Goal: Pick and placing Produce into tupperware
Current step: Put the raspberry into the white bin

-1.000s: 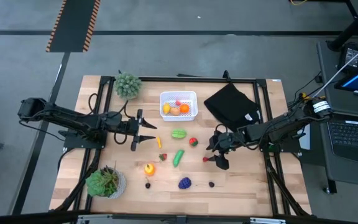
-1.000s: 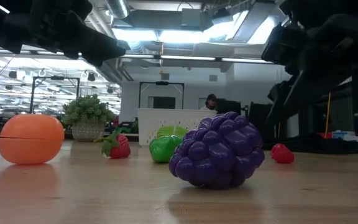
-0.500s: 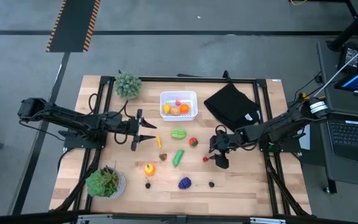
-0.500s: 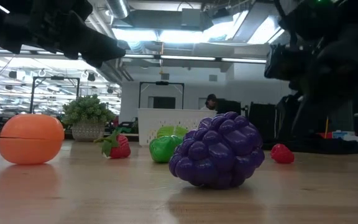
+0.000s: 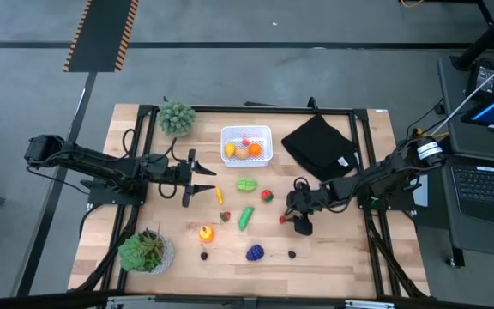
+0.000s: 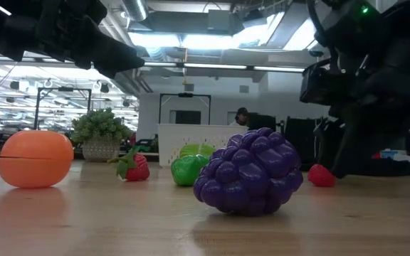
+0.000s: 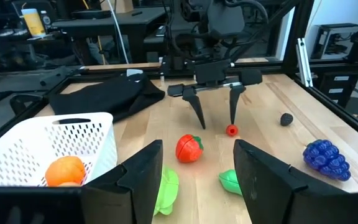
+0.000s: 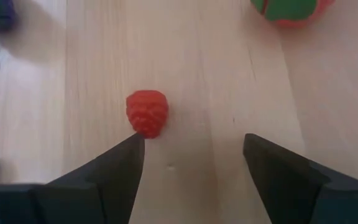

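1. Produce lies scattered over the wooden table point(image 5: 350, 257); nearest us in the low view sits the purple grape bunch point(image 6: 249, 173), with an orange fruit point(image 6: 35, 158) to its left.
2. We see a small red raspberry point(image 8: 146, 112) on the table just ahead of the right gripper point(image 5: 296, 221), whose fingers point(image 8: 110, 171) stand wide apart and empty, pointing down, the berry close by one fingertip rather than centred between them.
3. We find a red strawberry-like piece point(image 7: 189, 148) and green pieces point(image 5: 246, 184) near the middle of the table.
4. Our left gripper point(image 5: 197, 180) hovers at the left of the middle, its fingers point(image 7: 138, 177) partly open and holding nothing.
5. We see the white tupperware point(image 5: 246, 144) at the far middle, already holding yellow and orange pieces, with a black cloth point(image 5: 318, 142) to its right.
6. Two potted plants point(image 5: 177, 117) stand on the left side, one far and one near.
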Available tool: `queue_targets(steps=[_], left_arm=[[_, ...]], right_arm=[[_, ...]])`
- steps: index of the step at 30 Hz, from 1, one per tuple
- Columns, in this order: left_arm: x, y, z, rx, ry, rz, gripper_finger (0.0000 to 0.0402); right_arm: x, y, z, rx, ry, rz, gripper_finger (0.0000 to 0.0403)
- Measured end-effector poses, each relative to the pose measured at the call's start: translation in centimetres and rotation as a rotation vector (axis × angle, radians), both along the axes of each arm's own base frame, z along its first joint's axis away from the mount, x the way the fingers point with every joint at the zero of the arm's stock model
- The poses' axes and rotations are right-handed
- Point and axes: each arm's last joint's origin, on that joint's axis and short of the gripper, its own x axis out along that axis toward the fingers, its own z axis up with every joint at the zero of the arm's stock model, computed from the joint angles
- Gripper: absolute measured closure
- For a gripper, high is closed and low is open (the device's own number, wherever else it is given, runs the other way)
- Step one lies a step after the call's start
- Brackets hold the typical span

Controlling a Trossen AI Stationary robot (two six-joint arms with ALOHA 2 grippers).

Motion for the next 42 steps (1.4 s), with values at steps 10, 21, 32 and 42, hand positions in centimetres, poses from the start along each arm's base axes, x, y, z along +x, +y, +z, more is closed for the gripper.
queue_targets(steps=[10,21,32,42], left_arm=[[0.0,0.0,0.0,0.000,0.000,0.000,0.0209],[0.0,0.0,0.0,0.000,0.000,0.000,0.0207],[0.0,0.0,0.0,0.000,0.002,0.000,0.0213],[0.0,0.0,0.0,0.001,0.002,0.000,0.0205]], right_arm=[[-0.3,1.4,0.0,0.042,-0.005,0.013,0.0125],[-0.4,1.8,0.0,0.033,-0.021,-0.023,0.0125],[0.3,1.9,-1.0,0.005,-0.052,-0.054,0.0125],[0.8,2.0,-1.8,-0.023,-0.077,-0.074,0.0125]])
